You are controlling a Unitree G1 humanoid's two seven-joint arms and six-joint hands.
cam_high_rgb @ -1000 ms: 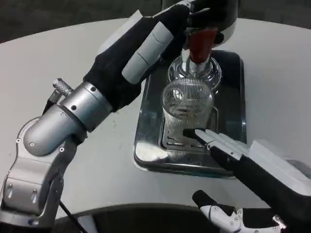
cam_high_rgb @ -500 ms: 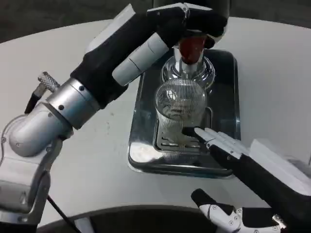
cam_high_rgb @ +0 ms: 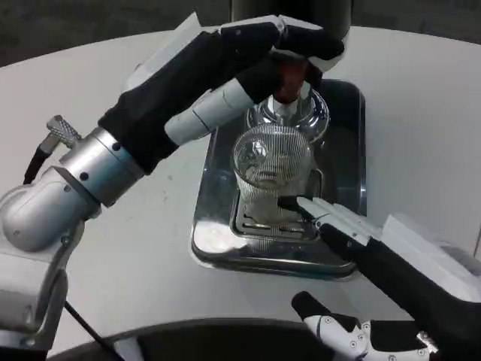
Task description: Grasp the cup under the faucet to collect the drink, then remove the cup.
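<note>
A clear ribbed cup [cam_high_rgb: 272, 167] stands upright on the grate of a metal drip tray [cam_high_rgb: 347, 173], below the red-handled faucet [cam_high_rgb: 288, 79] of the dispenser. My left hand [cam_high_rgb: 248, 56] reaches across from the left, and its fingers rest on the faucet's handle at the top. My right hand [cam_high_rgb: 353, 244] comes in from the lower right with its fingers stretched out; the fingertips [cam_high_rgb: 294, 204] touch the cup's lower front. The thumb sits apart below, so nothing is held. Whether liquid is in the cup I cannot tell.
The white table [cam_high_rgb: 421, 113] spreads round the tray on all sides. The dispenser's dark body [cam_high_rgb: 289, 10] rises at the top edge. A dark curved edge [cam_high_rgb: 188, 335] runs along the bottom of the picture.
The camera has shifted, so the whole scene sits further left. My left hand has closed further over the faucet handle. My right hand stays at the cup's front.
</note>
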